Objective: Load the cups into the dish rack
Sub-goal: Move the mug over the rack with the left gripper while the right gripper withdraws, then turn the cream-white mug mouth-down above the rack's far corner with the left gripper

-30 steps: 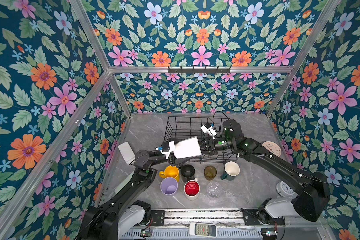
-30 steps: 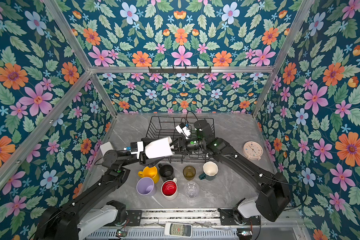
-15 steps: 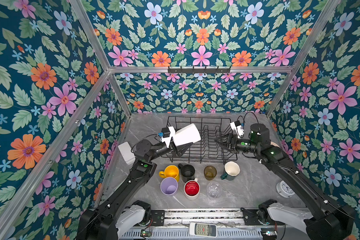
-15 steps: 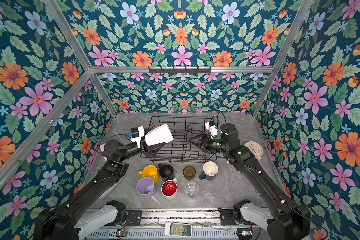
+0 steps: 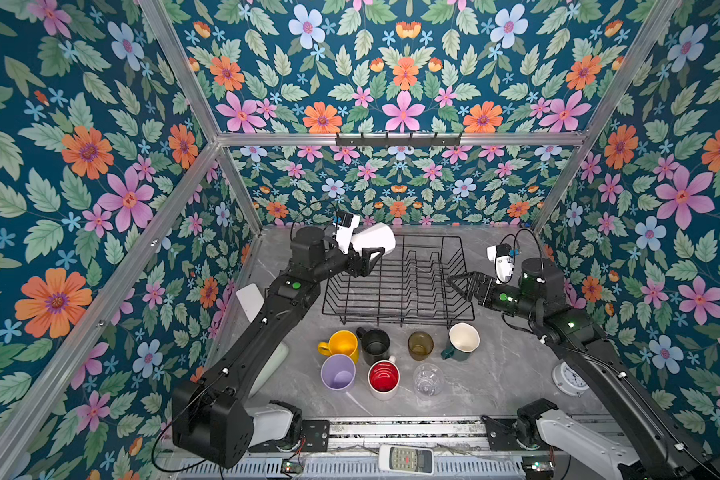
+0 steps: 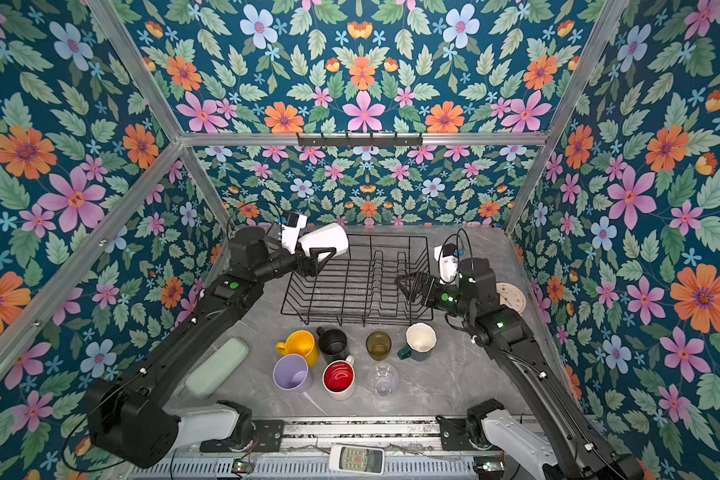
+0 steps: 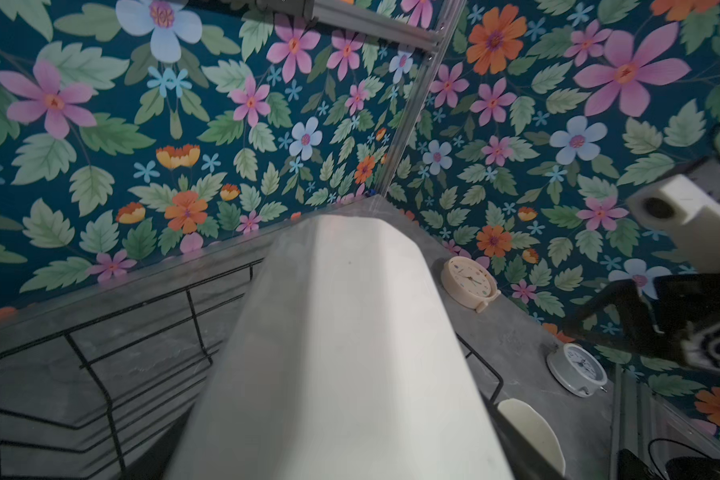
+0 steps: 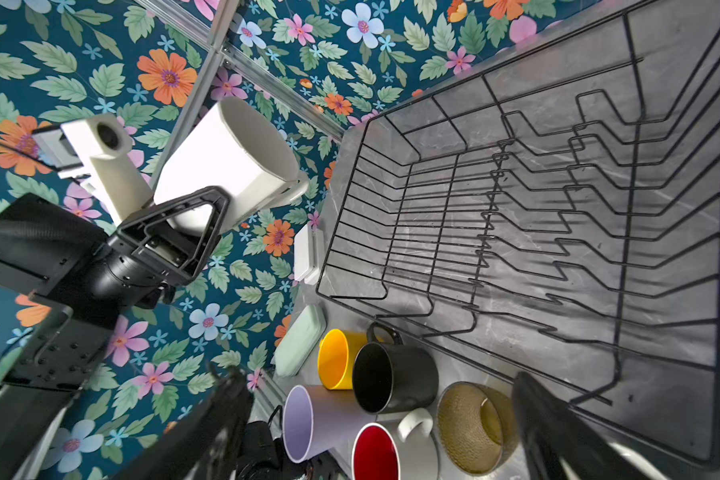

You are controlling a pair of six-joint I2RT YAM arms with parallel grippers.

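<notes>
My left gripper is shut on the white mug, holding it tilted on its side in the air over the far left corner of the dish rack. The mug fills the left wrist view and hides the jaws there. My right gripper stands open and empty at the rack's right edge. In front of the rack stand the yellow mug, black mug, amber tumbler, green and white mug, lilac tumbler, white and red mug and clear glass.
A black hook rail hangs on the back wall. A white clock and a beige clock sit at the right. A mint-green case and a white box lie at the left, a remote on the front rail.
My left arm has carried the white mug back, from the rack's front to its far left corner. My right gripper has pulled away to the right and opened wide.
</notes>
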